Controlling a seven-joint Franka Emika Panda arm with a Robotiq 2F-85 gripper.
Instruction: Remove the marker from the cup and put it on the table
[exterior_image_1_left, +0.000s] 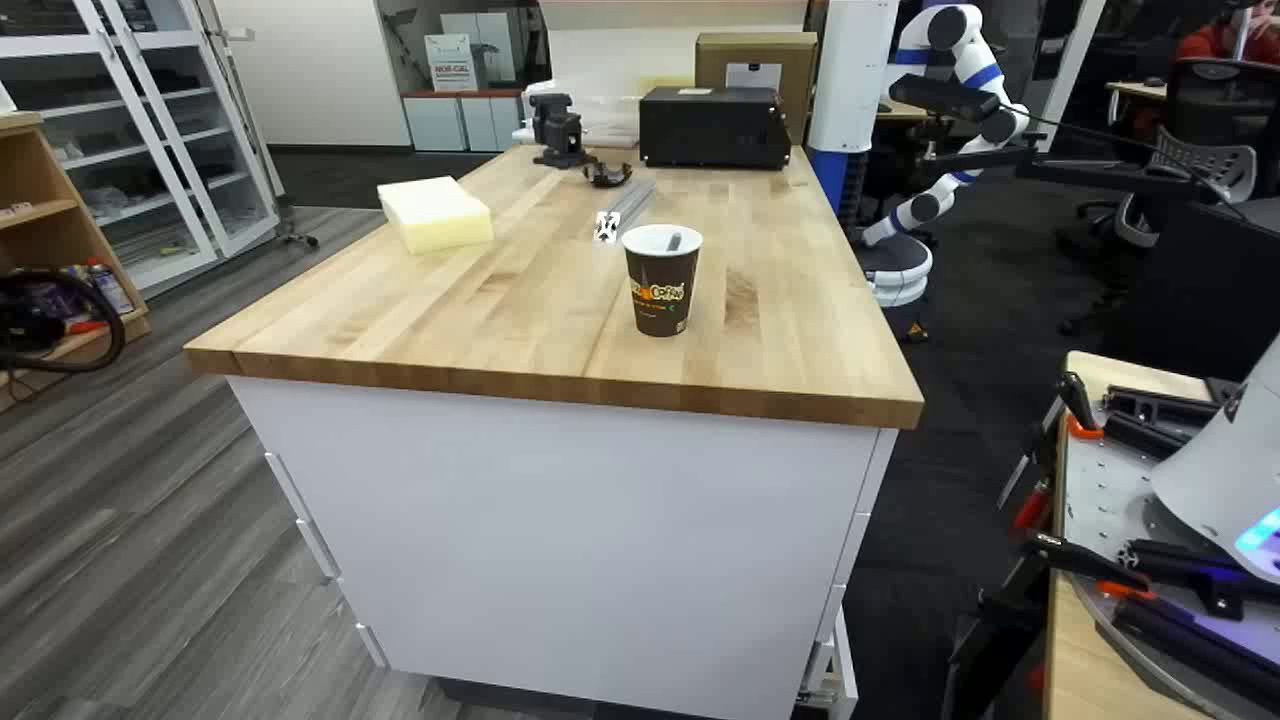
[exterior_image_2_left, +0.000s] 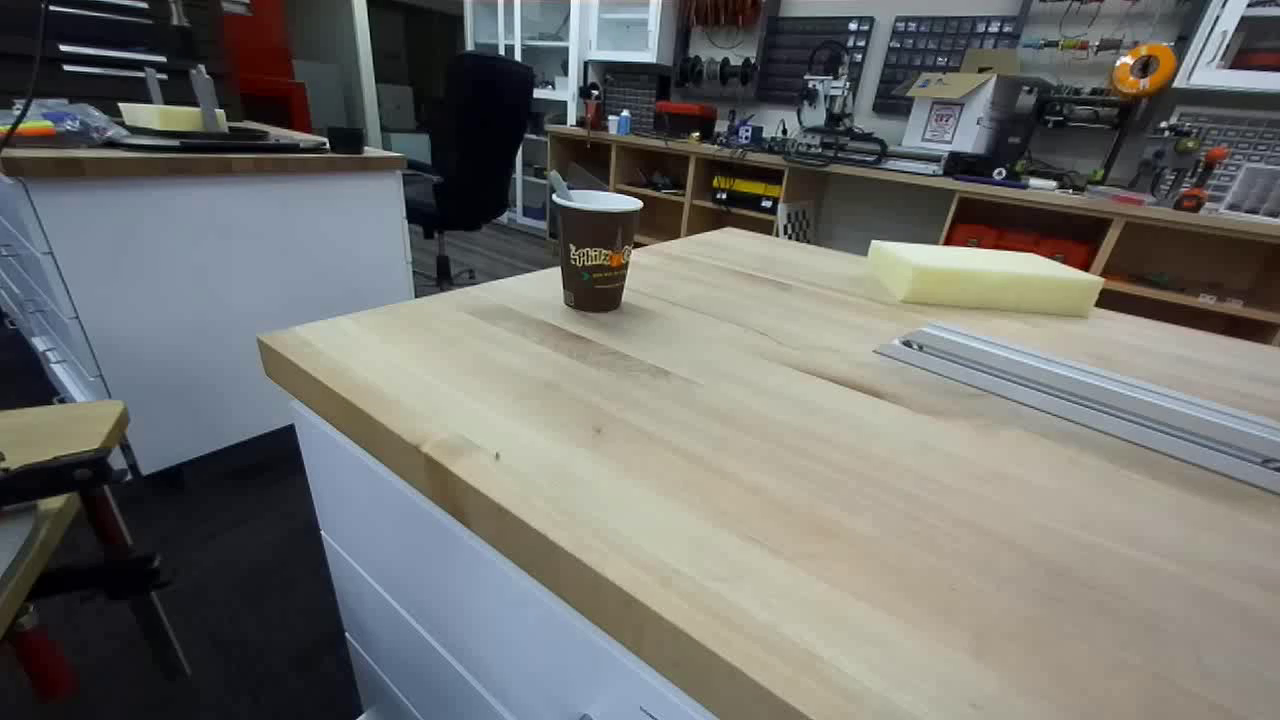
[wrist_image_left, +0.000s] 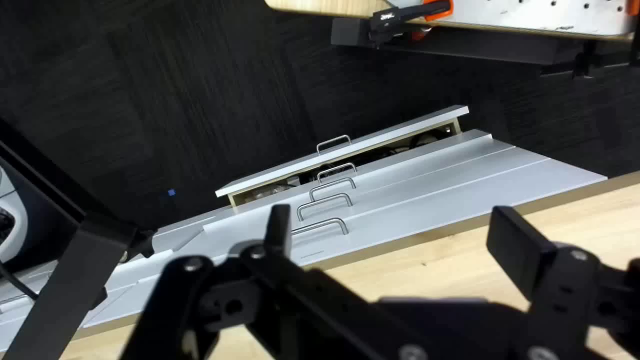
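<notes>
The dark brown cup (exterior_image_1_left: 663, 290) with a pale rim and yellowish print stands upright near the table's edge in both exterior views (exterior_image_2_left: 595, 262). The marker leans inside the cup; only its greyish top end shows above or at the rim (exterior_image_1_left: 675, 242), (exterior_image_2_left: 560, 186), and the rest is hidden. The light wooden table (exterior_image_1_left: 480, 335) also shows in an exterior view (exterior_image_2_left: 700, 470) and in the wrist view (wrist_image_left: 425, 270). My gripper (wrist_image_left: 392, 220) is open and empty in the wrist view, its two black fingers wide apart. Neither cup nor marker shows there. The gripper is outside both exterior views.
A pale yellow block (exterior_image_1_left: 440, 215) and a metal profile (exterior_image_2_left: 1090, 400) lie on the table. A black box (exterior_image_1_left: 713, 127) and a small black device (exterior_image_1_left: 558, 128) stand at its far end. A drawer (wrist_image_left: 345, 150) sticks out of the cabinet's side.
</notes>
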